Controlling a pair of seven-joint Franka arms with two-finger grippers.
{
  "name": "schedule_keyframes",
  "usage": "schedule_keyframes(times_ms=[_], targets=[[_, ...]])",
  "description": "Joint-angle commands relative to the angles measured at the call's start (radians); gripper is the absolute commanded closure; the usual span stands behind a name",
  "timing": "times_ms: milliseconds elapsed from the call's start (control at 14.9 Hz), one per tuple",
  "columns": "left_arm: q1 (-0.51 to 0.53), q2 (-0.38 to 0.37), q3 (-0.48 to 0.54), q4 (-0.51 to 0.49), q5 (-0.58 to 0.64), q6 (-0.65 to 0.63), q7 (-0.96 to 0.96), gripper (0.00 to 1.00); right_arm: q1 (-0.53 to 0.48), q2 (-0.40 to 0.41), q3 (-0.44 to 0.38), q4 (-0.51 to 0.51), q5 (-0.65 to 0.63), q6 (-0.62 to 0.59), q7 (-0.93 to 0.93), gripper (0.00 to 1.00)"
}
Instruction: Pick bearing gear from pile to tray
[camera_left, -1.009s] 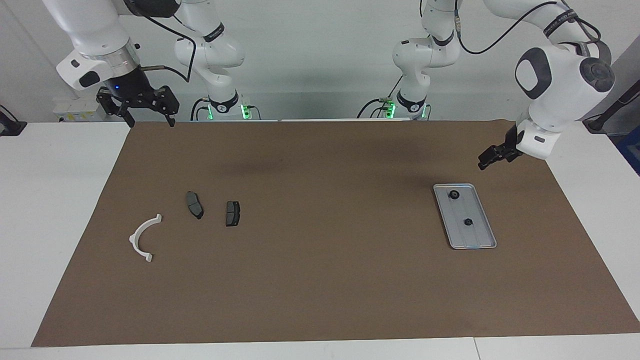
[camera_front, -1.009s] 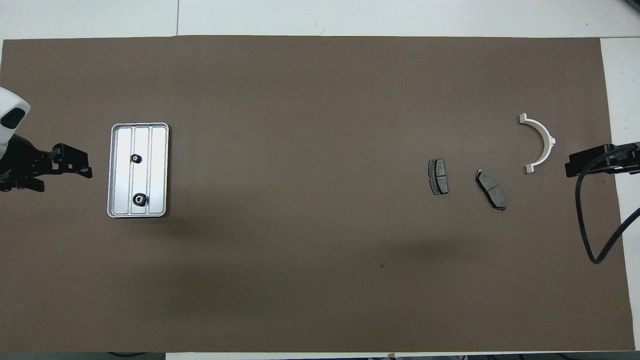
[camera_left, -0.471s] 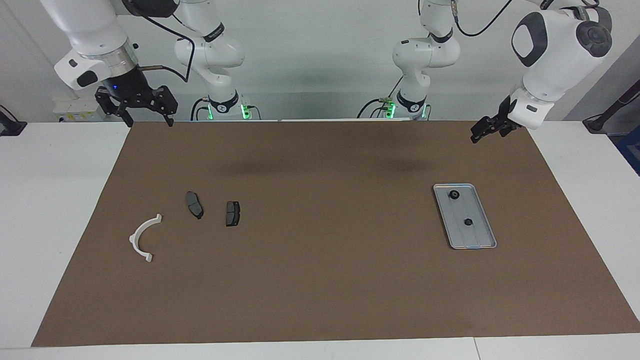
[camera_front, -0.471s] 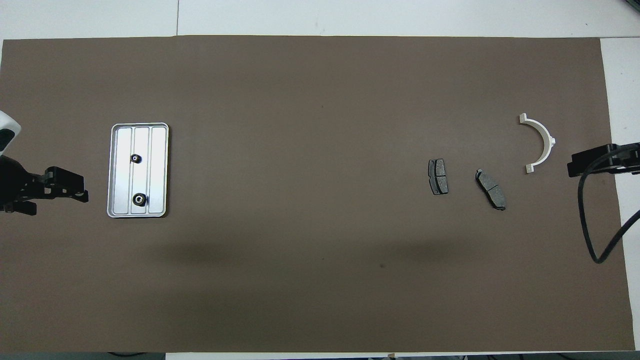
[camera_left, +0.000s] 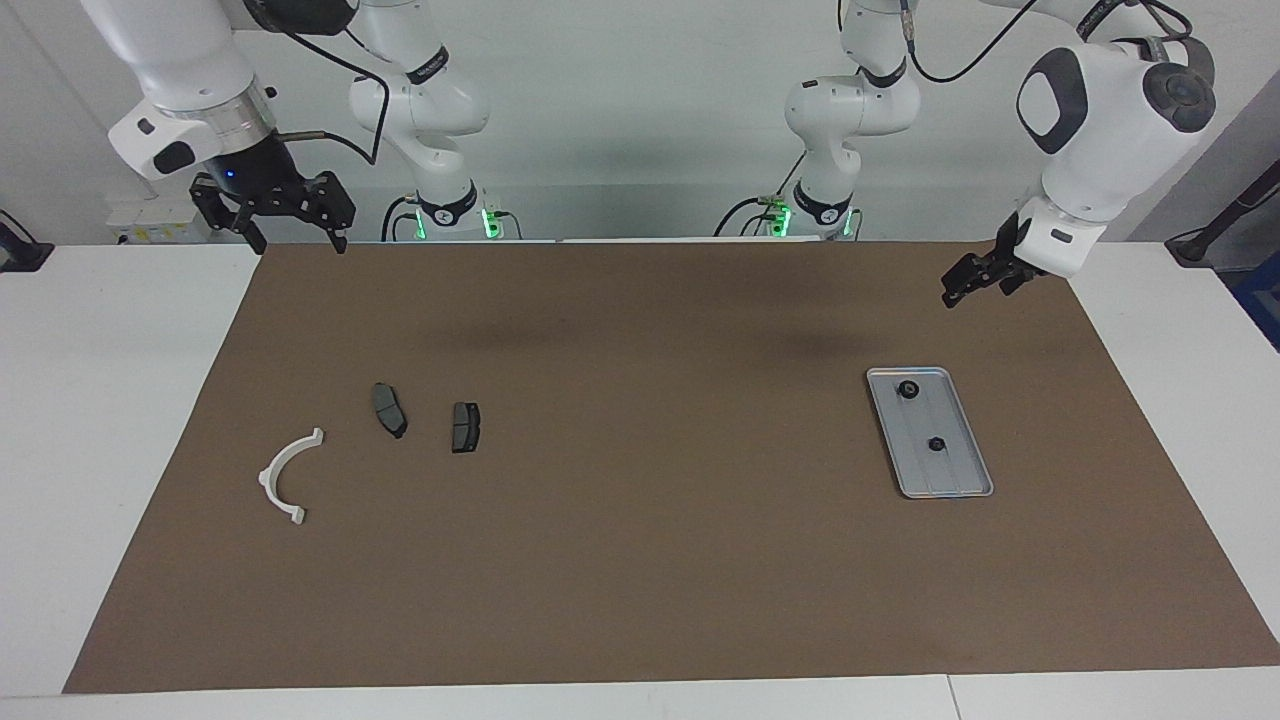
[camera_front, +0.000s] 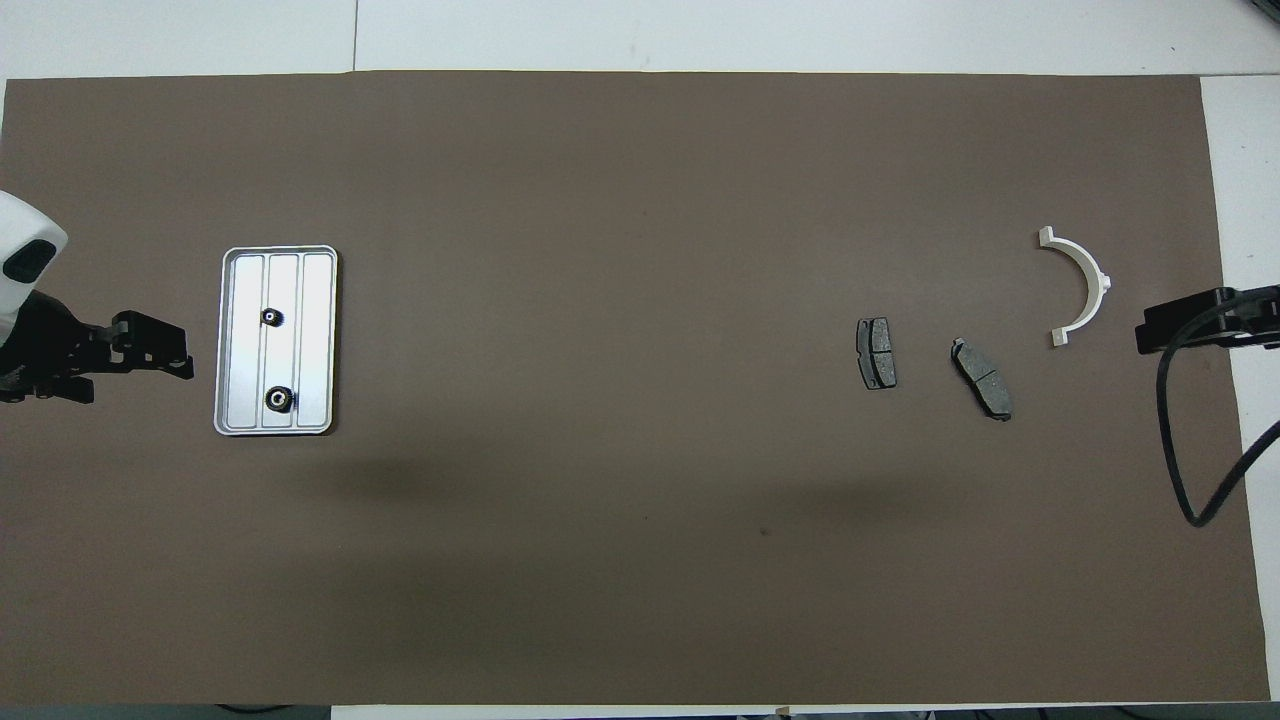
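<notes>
Looking across from the facing view first: I've got the tray (camera_left: 944, 480) lying flat on the brown mat (camera_left: 640, 520) toward the left arm's end of the counter (camera_left: 120, 400), with two small black gears in it, one gear (camera_left: 908, 390) at the end nearer the robots and the second gear (camera_left: 936, 444) about midway along. My left hand (camera_left: 975, 276) hangs in the air over the mat, fingers apart and carrying nothing. My right hand (camera_left: 297, 236) is up over the mat's edge at its own end, fingers spread wide, nothing in it. What's left of the pile sits at that end: two brake pads (camera_left: 389, 409) (camera_left: 465, 427) and a white half-ring bracket (camera_left: 288, 474).

Now overhead: tray (camera_front: 318, 340) with both gears (camera_front: 270, 317) (camera_front: 278, 400) along its middle grooves. Left hand (camera_front: 165, 350) sits just beside the tray, clear of it. Right hand (camera_front: 1170, 325) shows only its tip, near the bracket (camera_front: 1084, 285). Pads (camera_front: 876, 353) (camera_front: 982, 377) lie apart from each other.
</notes>
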Motion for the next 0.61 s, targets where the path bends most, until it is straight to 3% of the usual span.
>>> schedule_keyframes(times_ms=[0,538], targets=[[-0.021,-0.004,0.012,-0.002,0.006,0.004,0.010,0.00,-0.020,-0.018,0.009,-0.015,0.000,-0.008,-0.001,0.00],[-0.033,-0.012,0.012,-0.001,0.006,0.020,0.007,0.00,-0.020,-0.018,0.007,-0.015,0.000,-0.011,-0.001,0.00]])
